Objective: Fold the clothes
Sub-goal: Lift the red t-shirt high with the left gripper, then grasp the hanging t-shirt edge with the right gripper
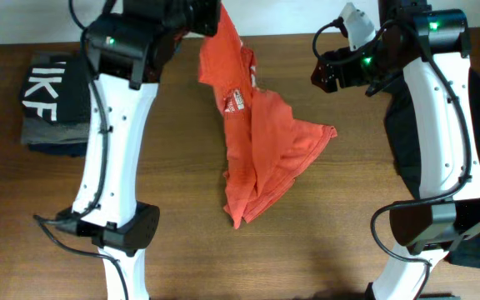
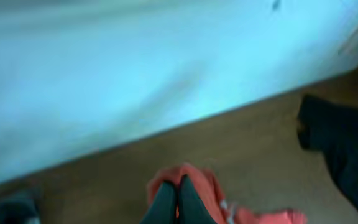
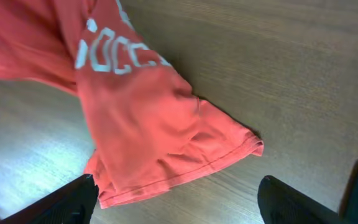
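Crumpled orange T-shirt with white lettering at frame centre on brown wooden surface, top end lifted by left gripper, jaws clamped on it, right gripper upper right, jaws wide apart, dark folded garments upper left

A robot lab: two arms at wooden table.

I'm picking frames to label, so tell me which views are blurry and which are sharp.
Left wrist: blurred all over, with a blue cast; the left gripper and orange shirt are smeared. Right wrist: sharp, the shirt's white lettering is crisp. Overhead: sharp, evenly lit, no glare on the wood.
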Action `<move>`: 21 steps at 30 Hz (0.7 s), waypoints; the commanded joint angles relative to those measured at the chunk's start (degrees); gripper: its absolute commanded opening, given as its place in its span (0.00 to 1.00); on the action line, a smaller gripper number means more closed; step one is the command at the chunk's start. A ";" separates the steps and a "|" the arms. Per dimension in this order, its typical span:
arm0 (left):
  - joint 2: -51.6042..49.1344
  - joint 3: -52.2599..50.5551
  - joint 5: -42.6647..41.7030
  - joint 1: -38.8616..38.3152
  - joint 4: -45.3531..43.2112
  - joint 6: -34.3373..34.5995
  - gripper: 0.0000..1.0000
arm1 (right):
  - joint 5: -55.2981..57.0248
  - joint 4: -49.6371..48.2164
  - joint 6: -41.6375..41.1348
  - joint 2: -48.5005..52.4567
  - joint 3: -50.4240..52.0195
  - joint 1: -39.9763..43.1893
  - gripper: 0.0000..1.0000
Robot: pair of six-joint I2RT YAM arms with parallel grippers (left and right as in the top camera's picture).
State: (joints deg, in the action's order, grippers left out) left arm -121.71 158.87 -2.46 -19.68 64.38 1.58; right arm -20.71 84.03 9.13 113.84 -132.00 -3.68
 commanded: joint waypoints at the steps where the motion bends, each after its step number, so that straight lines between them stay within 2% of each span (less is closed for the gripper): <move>1: 0.55 4.28 2.80 0.15 -2.29 0.15 0.01 | -1.81 0.02 2.10 -0.24 -0.28 -2.34 0.87; 8: 0.55 7.96 2.97 0.15 -8.20 0.15 0.01 | 0.20 -1.84 2.40 -0.24 -0.28 -11.28 0.86; 17: 0.57 15.52 4.39 0.15 -9.99 0.22 0.01 | 1.33 -8.37 -2.08 -0.22 -0.28 -19.63 0.84; 21: 0.72 19.10 4.17 -0.15 -9.44 0.81 0.01 | 19.43 -14.80 -12.76 0.00 1.01 -27.41 0.84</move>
State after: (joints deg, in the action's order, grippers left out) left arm -121.73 175.70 1.13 -19.70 55.05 1.61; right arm -12.80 72.18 3.95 113.84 -131.92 -27.35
